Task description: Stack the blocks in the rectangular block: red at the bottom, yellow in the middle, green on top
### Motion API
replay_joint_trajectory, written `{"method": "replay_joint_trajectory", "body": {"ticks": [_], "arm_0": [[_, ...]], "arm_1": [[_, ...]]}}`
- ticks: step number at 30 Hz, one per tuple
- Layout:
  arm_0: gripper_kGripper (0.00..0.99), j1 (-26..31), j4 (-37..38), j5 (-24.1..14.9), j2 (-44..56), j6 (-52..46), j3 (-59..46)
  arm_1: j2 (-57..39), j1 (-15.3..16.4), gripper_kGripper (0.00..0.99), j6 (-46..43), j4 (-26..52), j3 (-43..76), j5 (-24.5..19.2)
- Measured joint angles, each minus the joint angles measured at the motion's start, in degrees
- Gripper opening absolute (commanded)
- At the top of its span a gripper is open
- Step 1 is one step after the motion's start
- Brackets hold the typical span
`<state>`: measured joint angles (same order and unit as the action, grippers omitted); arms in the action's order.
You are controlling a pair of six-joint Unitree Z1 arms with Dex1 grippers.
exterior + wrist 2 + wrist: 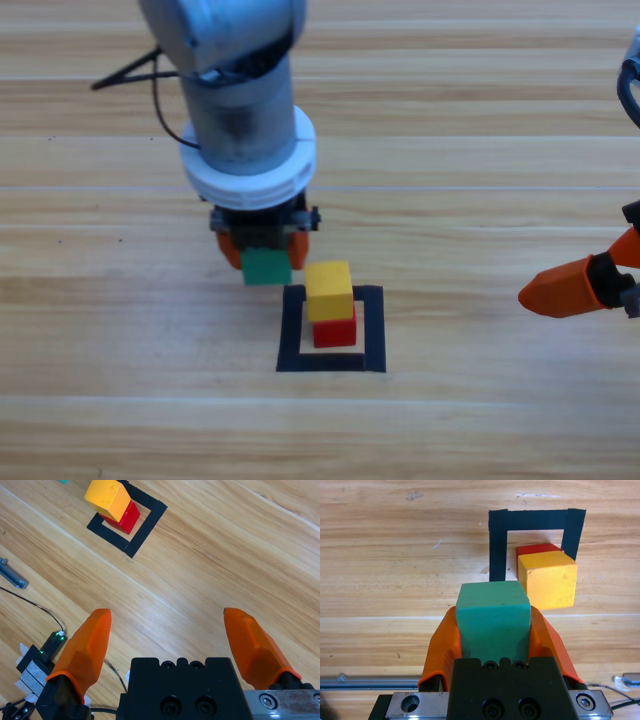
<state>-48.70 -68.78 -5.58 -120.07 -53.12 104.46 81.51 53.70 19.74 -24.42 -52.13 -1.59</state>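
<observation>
The yellow cube (329,289) sits on the red cube (335,328) inside the black tape rectangle (374,330). My left gripper (264,252) is shut on the teal-green cube (266,267), held in the air just up and left of the stack. In the left wrist view the green cube (493,620) fills the gap between the orange jaws, with the yellow cube (548,579), red cube (535,551) and tape rectangle (498,545) beyond it to the right. My right gripper (575,287) waits at the right edge, open and holding nothing.
The right wrist view shows the stack (112,505) in the tape rectangle (147,522) far off, and cables with a small taped device (42,655) at the table edge. Bare wooden table (460,200) lies between the two arms.
</observation>
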Motion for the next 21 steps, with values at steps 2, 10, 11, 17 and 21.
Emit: {"method": "replay_joint_trajectory", "body": {"ticks": [2, 10, 11, 17, 21], "arm_0": [[0.252, -0.1, -0.5, 0.2, -1.5, 0.3, 1.8], [0.252, -1.0, -2.3, 0.3, -4.6, 0.5, 6.7], [0.252, -1.3, -2.3, 0.3, -4.6, 0.5, 6.9], [0.252, -2.2, -2.3, 0.3, -5.7, 0.5, 7.6], [0.252, -2.5, -2.3, 0.3, -6.5, 0.5, 8.0]], "arm_1": [[0.0, 0.0, 0.989, 0.0, 0.0, 0.0, 0.0], [0.3, 0.0, 0.989, 0.0, 0.0, 0.0, 0.1], [0.3, 0.0, 0.989, 0.0, 0.0, 0.0, 0.1], [0.3, 0.0, 0.989, -0.2, 0.0, 0.0, 0.1], [0.5, 0.0, 0.989, -0.2, 0.0, 0.0, 0.3]]}}
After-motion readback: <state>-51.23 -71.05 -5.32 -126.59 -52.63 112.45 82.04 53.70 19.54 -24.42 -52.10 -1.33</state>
